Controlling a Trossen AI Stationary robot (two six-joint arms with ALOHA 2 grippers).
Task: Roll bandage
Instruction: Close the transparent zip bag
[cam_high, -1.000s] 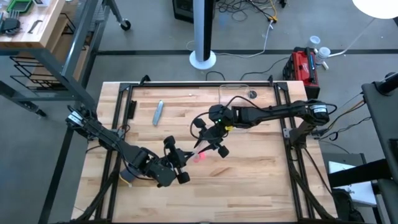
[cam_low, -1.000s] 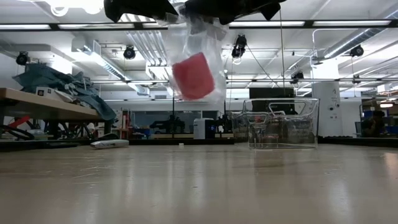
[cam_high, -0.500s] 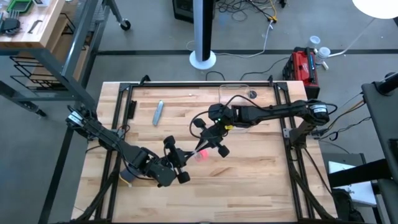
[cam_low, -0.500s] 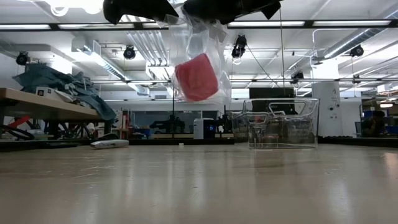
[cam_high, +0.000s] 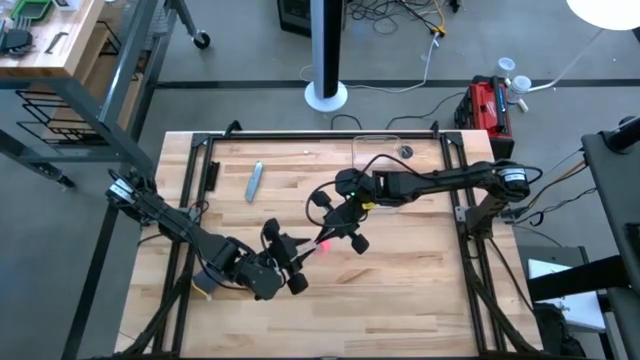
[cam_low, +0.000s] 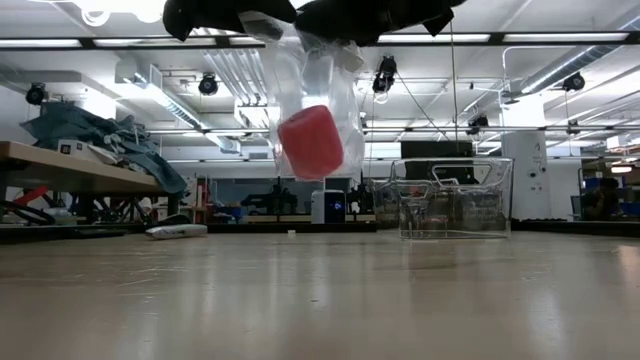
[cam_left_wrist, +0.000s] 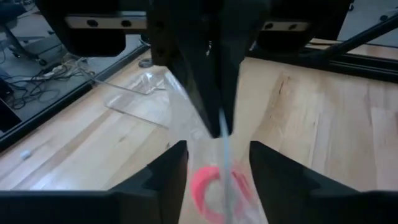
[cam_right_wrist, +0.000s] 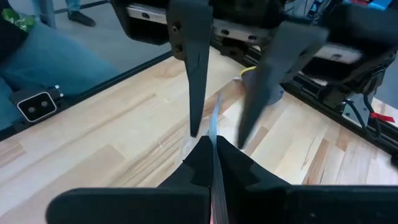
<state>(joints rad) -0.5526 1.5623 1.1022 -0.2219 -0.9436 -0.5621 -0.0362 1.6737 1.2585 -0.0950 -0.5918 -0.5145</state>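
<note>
A clear plastic bag (cam_low: 305, 80) hangs above the table's middle, with the pink bandage roll (cam_low: 310, 141) in its bottom. The roll also shows in the left wrist view (cam_left_wrist: 211, 185). My right gripper (cam_high: 328, 232) is shut on the bag's top. My left gripper (cam_high: 298, 255) faces it from the near left, open. Its two fingers (cam_right_wrist: 193, 81) stand on either side of the bag's top edge, and I cannot tell whether they touch it. My right gripper pinches the bag's top edge (cam_right_wrist: 214, 127) between its two shut fingers, which slant down from the table's far right. The bag hangs below them, clear of the table, with the roll in its lower end (cam_low: 312, 150).
A clear plastic box (cam_low: 455, 197) stands at the table's far edge (cam_high: 378, 148). A small grey-blue object (cam_high: 254, 181) lies on the far left of the wooden top. Bare wood lies under and in front of the hanging bag.
In the low view the bag's upper left corner has come away from my left gripper. The bag now hangs from my right gripper alone. The roll has turned and sunk a little lower in the bag. Both arms have stayed in place.
</note>
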